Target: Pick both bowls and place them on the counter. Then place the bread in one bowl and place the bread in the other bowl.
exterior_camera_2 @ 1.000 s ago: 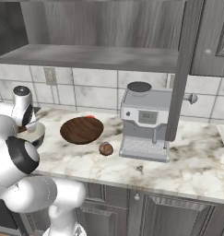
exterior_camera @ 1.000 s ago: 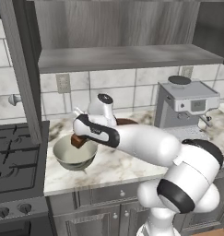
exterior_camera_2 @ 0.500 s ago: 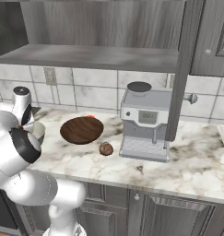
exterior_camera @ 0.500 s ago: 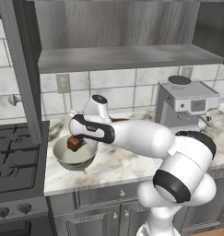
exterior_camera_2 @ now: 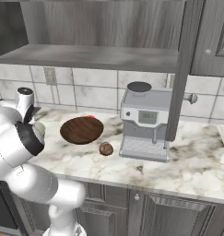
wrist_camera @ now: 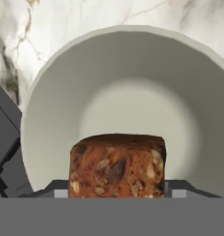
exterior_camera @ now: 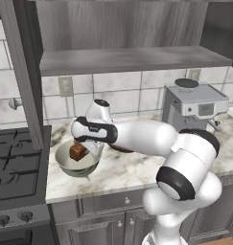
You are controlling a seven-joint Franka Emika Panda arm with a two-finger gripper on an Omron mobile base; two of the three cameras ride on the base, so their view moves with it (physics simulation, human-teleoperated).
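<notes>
Bread [wrist_camera: 117, 166], a dense seeded brown chunk, looks light, firm and crumbly, clamped by its side faces in the tool [exterior_camera: 82, 152] over the cream ceramic bowl [exterior_camera: 65, 165] at the tabletop's [exterior_camera: 122, 172] stove-side edge.

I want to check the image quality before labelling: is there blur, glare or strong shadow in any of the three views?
Left base view: soft even light, no glare; the cream bowl and bread look slightly soft. Right base view: similar flat light, with a faint shadow under the wooden bowl on the counter. Hand view: the bread is coarse and pixelated, and the bowl's inside is smoothly shaded.
</notes>
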